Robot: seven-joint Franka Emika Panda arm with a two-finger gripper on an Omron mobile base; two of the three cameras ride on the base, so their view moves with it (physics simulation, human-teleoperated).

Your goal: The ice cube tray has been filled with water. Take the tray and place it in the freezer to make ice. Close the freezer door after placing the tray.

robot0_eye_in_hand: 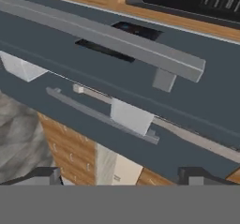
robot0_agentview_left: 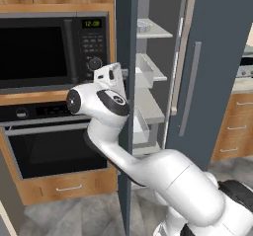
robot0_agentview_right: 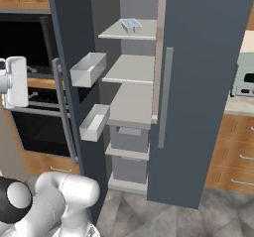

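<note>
The arm rises from the base, bends up and forward, and holds its hand level beside the outer face of the freezer door (robot0_agentview_right: 67, 42), which stands swung wide open. The end effector (robot0_eye_in_hand: 122, 174) points at the door's silver handle (robot0_eye_in_hand: 108, 35); its two tips sit spread apart, released, with nothing between them. Inside the freezer (robot0_agentview_right: 134, 97), the ice cube tray (robot0_agentview_right: 131, 24) lies on the top shelf (robot0_agentview_right: 116, 32), near its back edge, blue water (robot0_agentview_right: 132, 22) showing in the cells.
</note>
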